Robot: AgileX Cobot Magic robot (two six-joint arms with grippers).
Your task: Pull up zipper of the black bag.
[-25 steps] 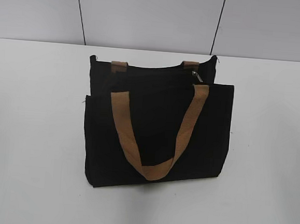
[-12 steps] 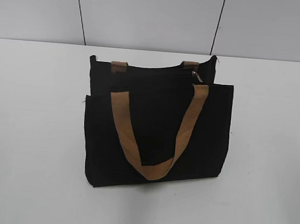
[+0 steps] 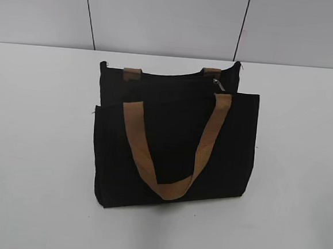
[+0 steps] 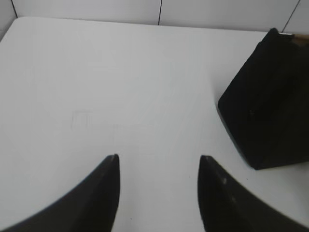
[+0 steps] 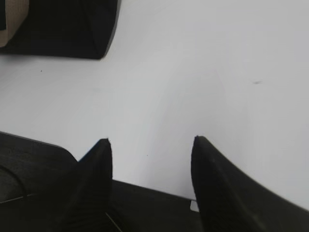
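Bag (image 3: 173,145) stands upright near the middle of the white table (image 3: 32,148), front panel toward the exterior camera, base edge running slightly downhill to the left. Near strap (image 3: 173,154) hangs in a U down the front panel; two short tan stubs of the far strap (image 3: 132,73) show at the top rear edge. Zipper (image 3: 176,77) runs along the top between the stubs, with a small silvery pull (image 3: 217,83) sitting near the right end, just beside the right stub. Whether the track is closed along its length cannot be told; it is black on black. Bare table lies on both sides of the bag and in front of it; behind it the table's far edge meets a grey panelled wall (image 3: 163,17). Neither arm shows in the exterior view. Left gripper (image 4: 158,162) hangs over bare table with its fingers spread and nothing between them; the bag's left end (image 4: 268,101) stands off to its right, apart from the fingertips, with clear white surface between. Right gripper (image 5: 151,142) likewise has its fingers parted and empty above bare table; a bag corner (image 5: 72,29) sits at the upper left of that view, well apart from the tips.
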